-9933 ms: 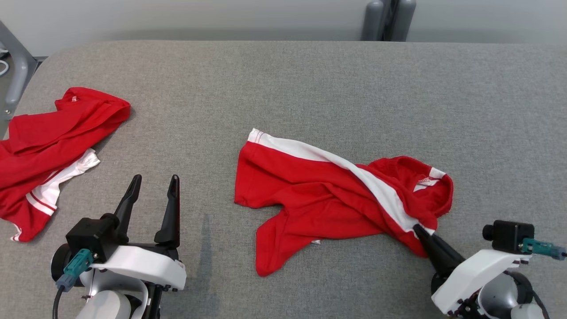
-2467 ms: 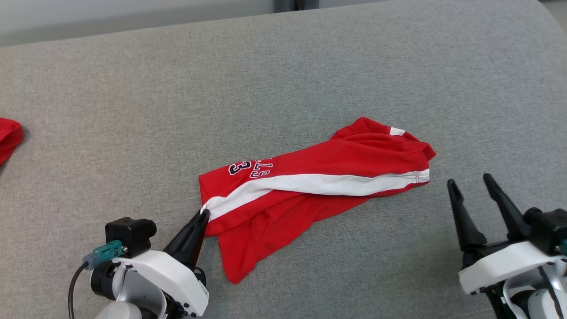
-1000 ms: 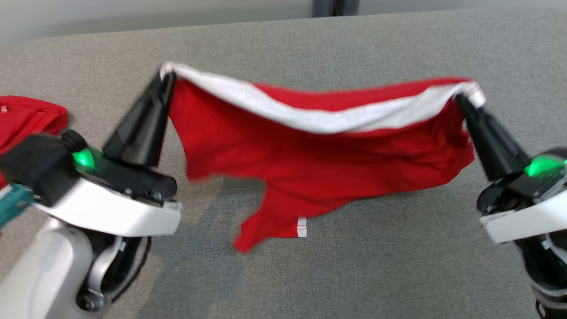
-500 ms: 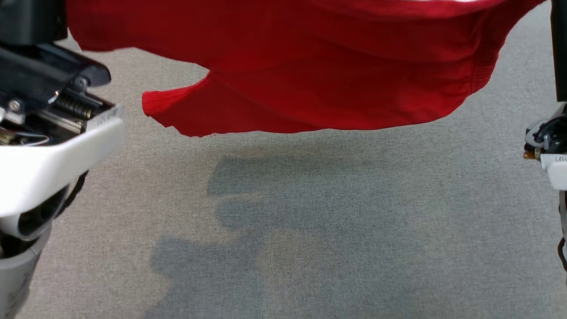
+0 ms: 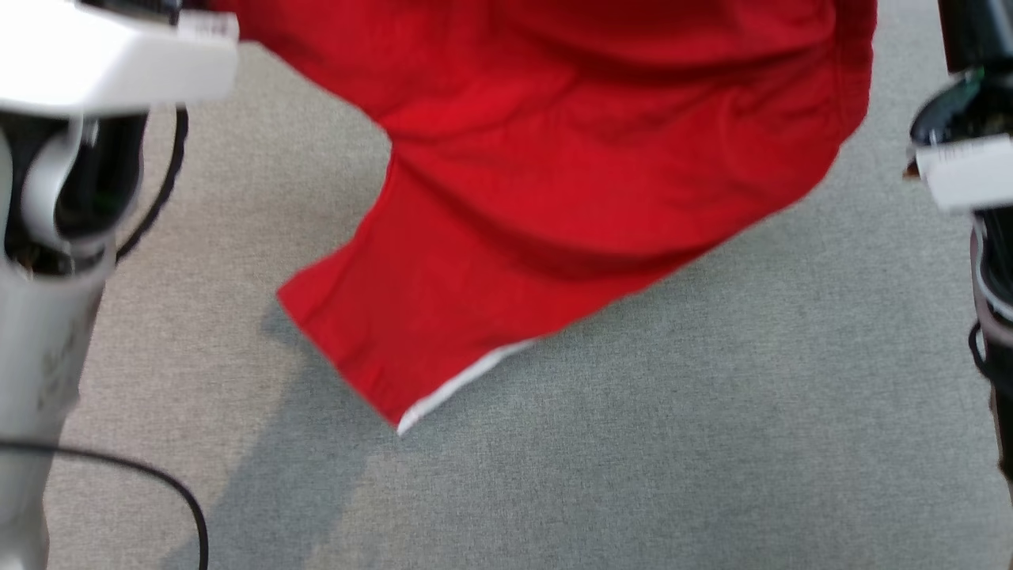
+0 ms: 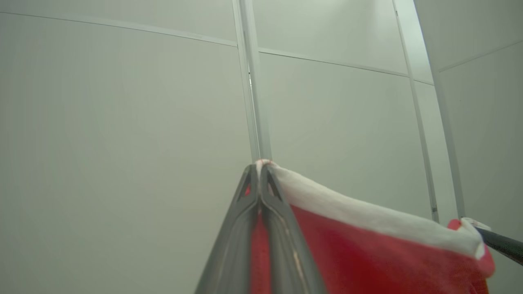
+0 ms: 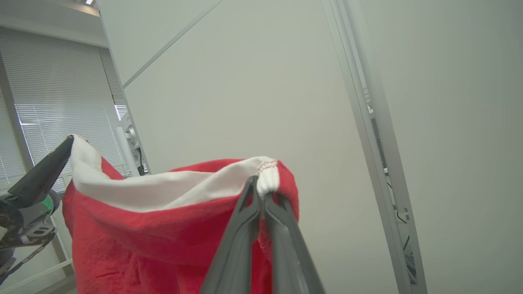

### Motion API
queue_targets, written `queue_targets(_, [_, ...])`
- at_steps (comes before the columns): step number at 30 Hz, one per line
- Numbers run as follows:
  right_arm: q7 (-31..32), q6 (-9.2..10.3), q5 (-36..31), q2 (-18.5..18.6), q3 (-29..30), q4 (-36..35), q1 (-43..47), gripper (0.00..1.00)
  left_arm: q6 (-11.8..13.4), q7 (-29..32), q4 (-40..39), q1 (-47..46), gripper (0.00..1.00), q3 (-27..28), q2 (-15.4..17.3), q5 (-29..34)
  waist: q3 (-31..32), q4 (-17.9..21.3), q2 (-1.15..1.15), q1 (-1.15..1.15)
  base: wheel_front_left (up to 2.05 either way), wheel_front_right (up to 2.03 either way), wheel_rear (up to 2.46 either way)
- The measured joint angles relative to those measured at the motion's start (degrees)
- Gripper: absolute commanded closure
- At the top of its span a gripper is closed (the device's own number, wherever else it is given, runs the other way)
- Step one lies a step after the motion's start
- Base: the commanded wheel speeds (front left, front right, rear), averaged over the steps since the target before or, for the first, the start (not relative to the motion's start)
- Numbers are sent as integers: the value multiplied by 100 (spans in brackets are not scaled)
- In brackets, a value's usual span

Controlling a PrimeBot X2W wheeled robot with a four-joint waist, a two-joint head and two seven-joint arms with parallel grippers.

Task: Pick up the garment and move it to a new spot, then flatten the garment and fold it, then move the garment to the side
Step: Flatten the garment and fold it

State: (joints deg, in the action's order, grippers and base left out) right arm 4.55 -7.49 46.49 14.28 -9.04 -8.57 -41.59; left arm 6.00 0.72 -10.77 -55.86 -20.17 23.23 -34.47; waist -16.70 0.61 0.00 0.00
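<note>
- A grey fabric worktop (image 5: 673, 443) fills the lower part of the head view. A black cable (image 5: 170, 483) curls at the lower left beside a pale forearm (image 5: 36, 372).
- Pale wall panels (image 6: 122, 122) form the background of the left wrist view. Window blinds (image 7: 53, 102) show at the upper left of the right wrist view.
- A red garment (image 5: 570, 182) with a white band hangs across the top of the head view. One leg droops toward the lower left, and it is unclear whether its tip touches the worktop.
- Left gripper (image 6: 258, 167): jaws clenched on one end of the white band, at the centre of the left wrist view.
- Right gripper (image 7: 261, 183): jaws clenched on the band's other end, at the centre of the right wrist view.
- The garment stretches between the two grippers.
</note>
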Motion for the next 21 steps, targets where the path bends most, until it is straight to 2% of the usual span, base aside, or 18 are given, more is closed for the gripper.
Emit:
queue_targets(4, [-116,0,-51,-67,-132,1039,-733,100,-302,-175,1277,-524,100,-89,-156,-73,-249,5,0,0,0,0,0])
queue_targets(7, [-271,0,93,-249,-237,1912,-1359,100,-461,-344,2219,-885,100,-91,-366,-145,-450,15,0,0,0,0,0])
queue_targets(13, [-895,0,88,-501,-667,3630,-2695,100,-805,-850,3962,-1923,100,-100,-638,-103,-838,40,0,0,0,0,0])
queue_targets(17, [-1418,0,66,-693,-1002,4760,-3414,100,-957,-1058,5113,-2479,100,-159,-816,-74,-993,77,0,0,0,0,0])
queue_targets(21, [-1674,0,-14,-889,-1372,5815,-3788,100,-1091,-938,6202,-2659,100,-280,-956,-96,-1064,99,0,0,0,0,0])
